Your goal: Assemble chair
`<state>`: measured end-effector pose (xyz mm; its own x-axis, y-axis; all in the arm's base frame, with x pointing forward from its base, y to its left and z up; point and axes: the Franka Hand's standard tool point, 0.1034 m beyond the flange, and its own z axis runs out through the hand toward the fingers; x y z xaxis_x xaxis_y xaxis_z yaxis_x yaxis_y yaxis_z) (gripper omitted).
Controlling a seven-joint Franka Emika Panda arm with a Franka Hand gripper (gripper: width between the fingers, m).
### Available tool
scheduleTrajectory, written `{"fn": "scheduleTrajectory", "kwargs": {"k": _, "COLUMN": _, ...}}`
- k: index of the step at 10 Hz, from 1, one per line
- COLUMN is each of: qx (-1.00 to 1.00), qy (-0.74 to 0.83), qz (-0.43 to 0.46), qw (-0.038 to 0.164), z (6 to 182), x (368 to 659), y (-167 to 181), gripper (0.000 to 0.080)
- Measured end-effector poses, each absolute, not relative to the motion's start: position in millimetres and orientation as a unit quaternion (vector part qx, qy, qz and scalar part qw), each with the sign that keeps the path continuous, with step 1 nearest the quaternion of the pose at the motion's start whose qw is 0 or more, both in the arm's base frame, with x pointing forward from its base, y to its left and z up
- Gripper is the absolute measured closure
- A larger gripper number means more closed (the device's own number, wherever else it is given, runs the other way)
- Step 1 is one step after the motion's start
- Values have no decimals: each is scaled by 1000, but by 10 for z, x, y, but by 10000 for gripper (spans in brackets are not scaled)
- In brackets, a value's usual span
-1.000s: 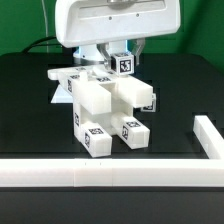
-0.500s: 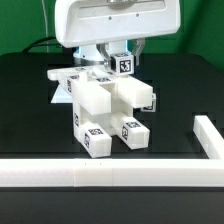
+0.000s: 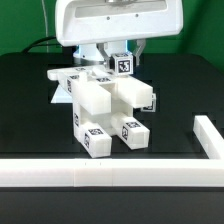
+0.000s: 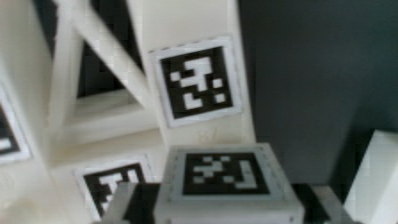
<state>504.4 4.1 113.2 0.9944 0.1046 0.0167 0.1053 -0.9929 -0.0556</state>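
The half-built white chair (image 3: pixel 108 100) stands in the middle of the black table, its tagged leg ends (image 3: pixel 97 138) toward the front. My gripper (image 3: pixel 122 57) hangs just above its back and is shut on a small white tagged chair part (image 3: pixel 123 63). In the wrist view that part (image 4: pixel 222 172) sits between my dark fingers (image 4: pixel 135 205), with my gripper (image 4: pixel 222 203) closed on its sides. Beyond it a long white chair piece with a tag (image 4: pixel 198 82) shows close up. What lies under the held part is hidden.
The chair's flat white tagged back shows at the exterior view's left. A low white wall (image 3: pixel 100 172) runs along the front, and a short section of it (image 3: pixel 207 136) stands at the right.
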Motion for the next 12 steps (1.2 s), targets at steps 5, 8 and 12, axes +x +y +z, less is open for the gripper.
{"fn": "scheduleTrajectory", "kwargs": {"k": 5, "qx": -994, "qy": 103, "qz": -2, "qw": 29, "z": 1129, "x": 5043, "y": 46, "gripper": 527}}
{"fn": "scheduleTrajectory", "kwargs": {"k": 8, "qx": -979, "qy": 200, "qz": 1, "qw": 29, "z": 1127, "x": 5042, "y": 48, "gripper": 527}}
{"fn": "scheduleTrajectory", "kwargs": {"k": 12, "qx": -947, "qy": 321, "qz": 5, "qw": 30, "z": 1126, "x": 5042, "y": 52, "gripper": 527}}
